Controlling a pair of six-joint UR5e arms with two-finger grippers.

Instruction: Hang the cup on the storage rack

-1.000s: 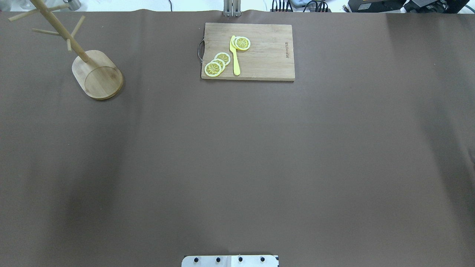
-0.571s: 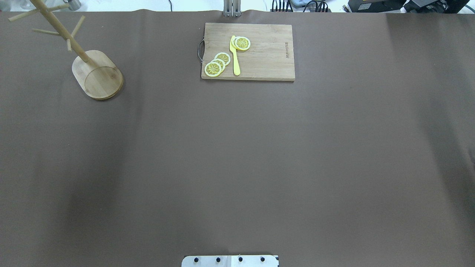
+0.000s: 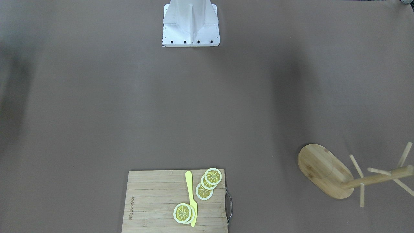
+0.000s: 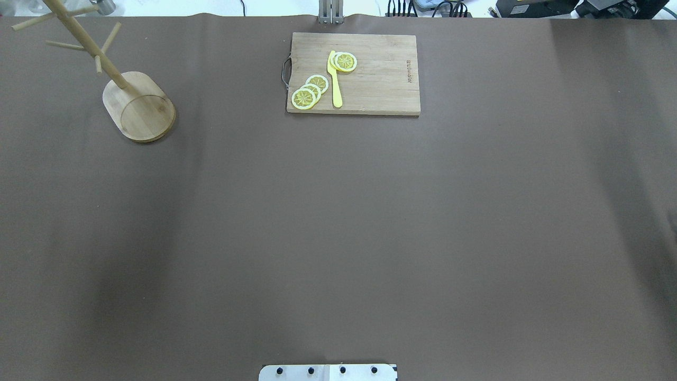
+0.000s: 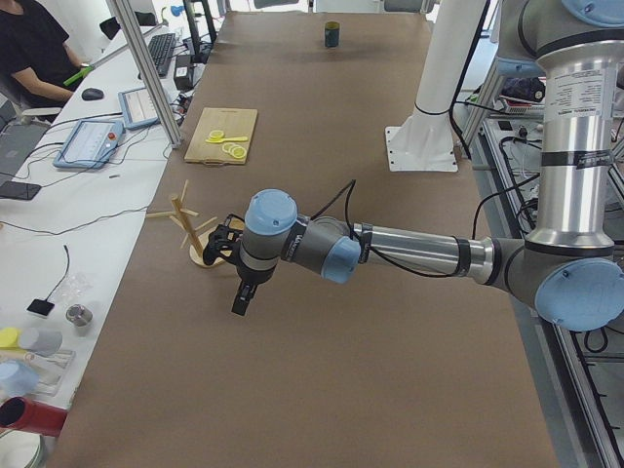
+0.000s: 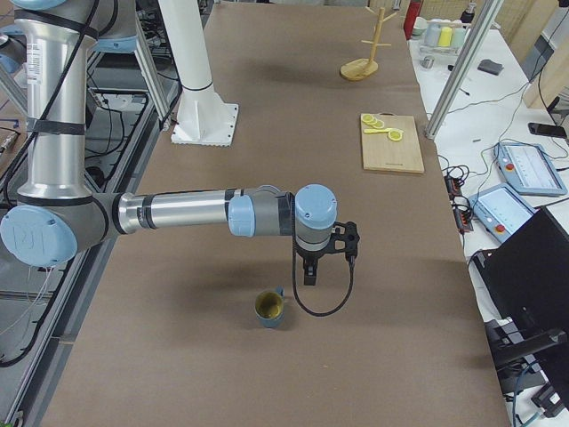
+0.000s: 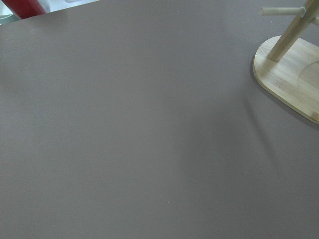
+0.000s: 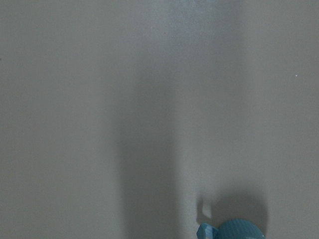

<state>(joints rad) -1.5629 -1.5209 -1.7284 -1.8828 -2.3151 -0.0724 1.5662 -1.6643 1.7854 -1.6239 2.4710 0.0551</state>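
Right gripper [image 6: 308, 277] hovers just beside upright cup [image 6: 269, 307], apart; left gripper [image 5: 239, 304] near storage rack [image 5: 187, 222] (clenched or released: cannot tell).

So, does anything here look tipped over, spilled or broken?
Nothing stands out. The cup stands upright on the table with nothing spilled around it, the storage rack stands upright on its base, and the lemon slices and yellow knife lie flat on the cutting board.
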